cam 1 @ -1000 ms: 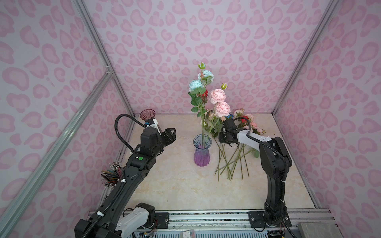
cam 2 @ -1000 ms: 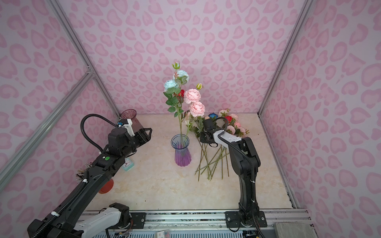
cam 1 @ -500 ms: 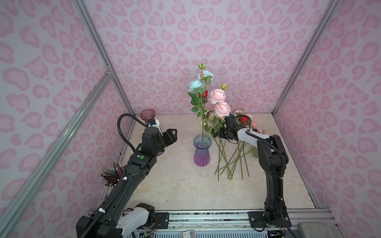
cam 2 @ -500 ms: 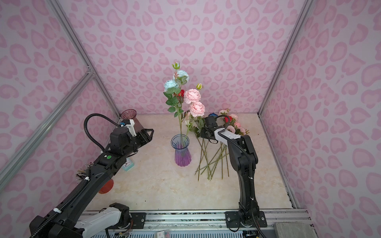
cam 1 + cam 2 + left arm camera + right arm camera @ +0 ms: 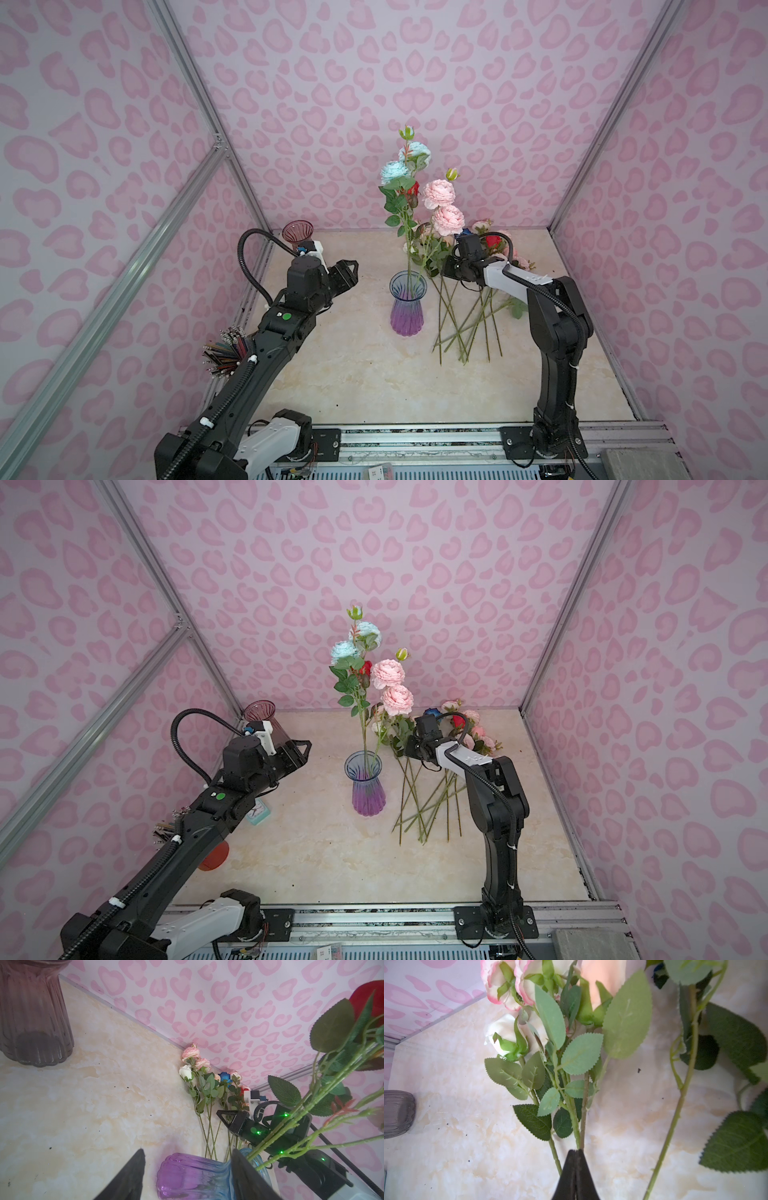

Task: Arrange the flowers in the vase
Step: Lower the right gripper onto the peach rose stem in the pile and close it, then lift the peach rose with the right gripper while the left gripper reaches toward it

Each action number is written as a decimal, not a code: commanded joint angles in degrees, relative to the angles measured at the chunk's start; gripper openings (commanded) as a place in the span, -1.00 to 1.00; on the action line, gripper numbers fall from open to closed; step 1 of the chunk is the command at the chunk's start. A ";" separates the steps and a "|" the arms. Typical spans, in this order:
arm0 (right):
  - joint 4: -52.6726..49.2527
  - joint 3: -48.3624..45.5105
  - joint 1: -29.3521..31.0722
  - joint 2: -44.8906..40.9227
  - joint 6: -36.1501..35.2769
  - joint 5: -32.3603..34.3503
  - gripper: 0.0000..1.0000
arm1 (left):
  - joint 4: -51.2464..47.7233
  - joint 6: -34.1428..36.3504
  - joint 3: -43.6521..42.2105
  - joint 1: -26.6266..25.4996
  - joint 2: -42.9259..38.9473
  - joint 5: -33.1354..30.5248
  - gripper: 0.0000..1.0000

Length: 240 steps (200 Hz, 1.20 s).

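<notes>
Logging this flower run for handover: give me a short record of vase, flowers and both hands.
vase: purple-tinted glass, upright, mid-table
flowers in vase: light blue, pink, red blooms on tall stems
flowers left: pile lying on table beside vase
left hand: open, empty, apart from vase
right hand: jaws together at pile's stems; grip unclear
spare vase: dark glass, far left corner

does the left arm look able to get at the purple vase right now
Probably yes: the left gripper is open and points at the purple vase across bare tabletop, with nothing between them. The loose flowers lie on the vase's far side.
</notes>
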 commanded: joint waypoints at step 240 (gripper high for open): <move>7.05 -4.15 -1.32 -5.00 4.95 -0.76 -1.00 | 1.91 -0.69 0.50 0.40 0.63 2.53 0.33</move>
